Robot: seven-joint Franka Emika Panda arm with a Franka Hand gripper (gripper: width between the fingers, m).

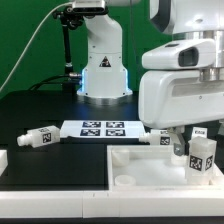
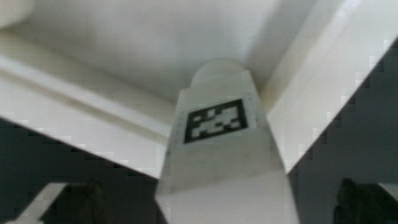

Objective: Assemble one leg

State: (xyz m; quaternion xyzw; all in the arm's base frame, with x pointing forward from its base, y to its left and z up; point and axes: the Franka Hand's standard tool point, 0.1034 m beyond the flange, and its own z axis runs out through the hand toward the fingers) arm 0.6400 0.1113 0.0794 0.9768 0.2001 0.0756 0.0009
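A leg (image 2: 217, 130), a white stubby block with a square tag, fills the middle of the wrist view. It points away from the camera toward an inner corner of the large white tray-shaped part (image 2: 107, 60). My gripper (image 2: 221, 205) is open around this leg, with dark fingers (image 2: 71, 205) on both sides. In the exterior view the leg (image 1: 201, 155) stands upright under the gripper (image 1: 192, 148), over the right end of the tray-shaped part (image 1: 140, 165). Two more legs lie on the table, one at the left (image 1: 40, 137) and one by the tray (image 1: 160, 137).
The marker board (image 1: 100, 128) lies flat behind the tray. The robot base (image 1: 103, 70) stands at the back. A white part (image 1: 3, 160) shows at the exterior view's left edge.
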